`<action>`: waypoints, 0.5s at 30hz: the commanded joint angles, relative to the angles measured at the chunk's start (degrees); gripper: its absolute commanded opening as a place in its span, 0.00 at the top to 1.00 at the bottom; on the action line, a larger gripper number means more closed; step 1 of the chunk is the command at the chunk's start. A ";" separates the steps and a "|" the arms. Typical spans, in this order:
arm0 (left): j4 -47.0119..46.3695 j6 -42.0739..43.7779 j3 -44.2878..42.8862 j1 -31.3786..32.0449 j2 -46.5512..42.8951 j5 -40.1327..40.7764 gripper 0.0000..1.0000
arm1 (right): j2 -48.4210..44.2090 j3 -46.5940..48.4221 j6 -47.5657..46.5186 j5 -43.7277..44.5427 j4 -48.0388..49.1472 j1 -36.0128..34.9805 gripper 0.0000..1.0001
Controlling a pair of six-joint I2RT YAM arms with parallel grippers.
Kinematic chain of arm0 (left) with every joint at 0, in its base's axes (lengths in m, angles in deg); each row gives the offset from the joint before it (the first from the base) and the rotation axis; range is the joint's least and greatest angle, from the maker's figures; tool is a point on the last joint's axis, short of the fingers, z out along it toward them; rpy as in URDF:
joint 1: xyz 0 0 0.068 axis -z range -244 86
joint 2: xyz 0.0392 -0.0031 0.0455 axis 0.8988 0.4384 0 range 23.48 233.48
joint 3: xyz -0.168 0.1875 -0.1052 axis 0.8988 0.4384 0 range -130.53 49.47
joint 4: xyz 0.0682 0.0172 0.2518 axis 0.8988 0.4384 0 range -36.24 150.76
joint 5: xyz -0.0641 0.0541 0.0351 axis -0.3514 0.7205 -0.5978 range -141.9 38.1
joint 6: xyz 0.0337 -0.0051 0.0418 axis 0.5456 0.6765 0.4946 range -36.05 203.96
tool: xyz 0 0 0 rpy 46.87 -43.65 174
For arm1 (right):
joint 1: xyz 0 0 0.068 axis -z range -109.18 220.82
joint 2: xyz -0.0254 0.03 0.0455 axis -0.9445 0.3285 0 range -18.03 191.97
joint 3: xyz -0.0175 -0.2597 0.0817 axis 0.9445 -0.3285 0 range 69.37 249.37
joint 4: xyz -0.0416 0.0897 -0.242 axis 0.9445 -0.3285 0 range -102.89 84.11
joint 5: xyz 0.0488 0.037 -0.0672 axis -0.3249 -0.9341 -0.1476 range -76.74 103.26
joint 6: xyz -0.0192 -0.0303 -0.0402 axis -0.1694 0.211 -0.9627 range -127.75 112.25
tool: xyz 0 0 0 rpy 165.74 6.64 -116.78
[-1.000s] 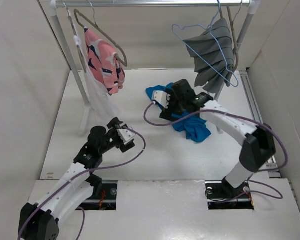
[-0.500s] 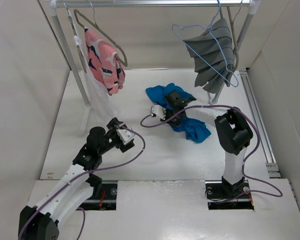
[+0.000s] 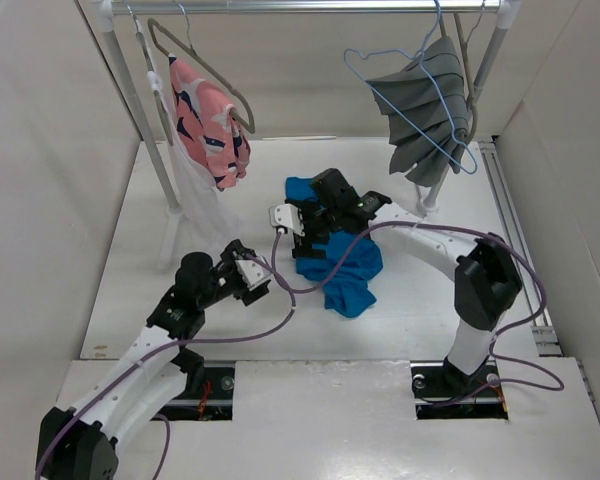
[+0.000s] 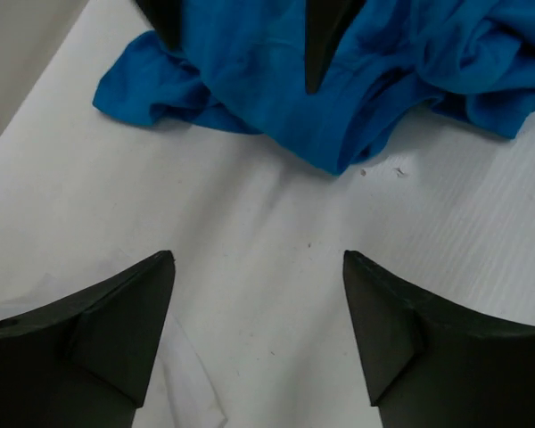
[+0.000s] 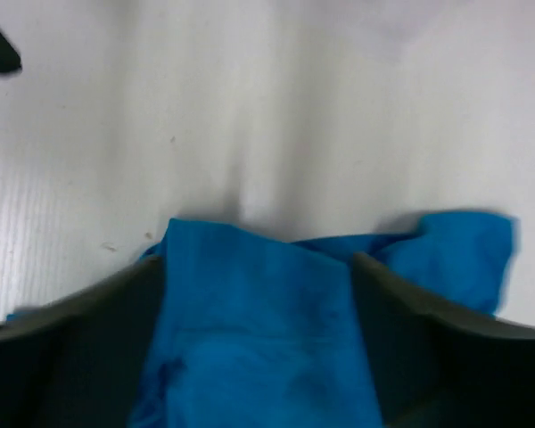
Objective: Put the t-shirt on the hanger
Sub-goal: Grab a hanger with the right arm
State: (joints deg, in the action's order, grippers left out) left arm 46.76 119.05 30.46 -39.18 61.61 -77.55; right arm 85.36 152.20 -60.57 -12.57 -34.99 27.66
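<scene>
The bright blue t-shirt (image 3: 338, 268) lies crumpled on the white table, in the middle. It fills the top of the left wrist view (image 4: 339, 80) and lies between the fingers in the right wrist view (image 5: 259, 330). My right gripper (image 3: 304, 232) is open, its fingers spread over the shirt's far left part, tips above the cloth (image 5: 257, 267); its two dark fingertips (image 4: 323, 40) show in the left wrist view. My left gripper (image 3: 258, 272) is open and empty (image 4: 258, 259), low over bare table just left of the shirt. The light-blue wire hanger (image 3: 405, 95) hangs on the rail at right.
A rail (image 3: 310, 6) on white posts spans the back. A pink patterned garment (image 3: 208, 120) on a grey-brown hanger (image 3: 195, 58) hangs at left with white cloth (image 3: 195, 200) below it. A grey pleated garment (image 3: 430, 110) hangs at right. White walls stand on both sides.
My right arm swung left and nearer, and the t-shirt shifted with it toward the table's middle and my left gripper. The left arm has barely moved.
</scene>
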 commanded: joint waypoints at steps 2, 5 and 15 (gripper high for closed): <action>2.52 1.03 -4.01 0.14 3.43 -3.87 0.22 | -3.63 4.98 -0.18 -1.09 -1.12 -0.26 0.00; 3.93 1.03 -6.30 0.66 8.96 -5.02 0.19 | -7.93 3.93 2.71 1.91 -1.14 0.35 0.00; 2.44 -0.55 -18.25 6.99 30.83 -1.26 0.30 | -24.99 4.36 13.08 26.07 -3.50 -0.17 0.00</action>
State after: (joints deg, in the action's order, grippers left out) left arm 50.50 120.12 15.73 -35.03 88.02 -81.66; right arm 64.71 153.99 -51.67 5.77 -37.62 28.45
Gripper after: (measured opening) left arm 0.704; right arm 0.995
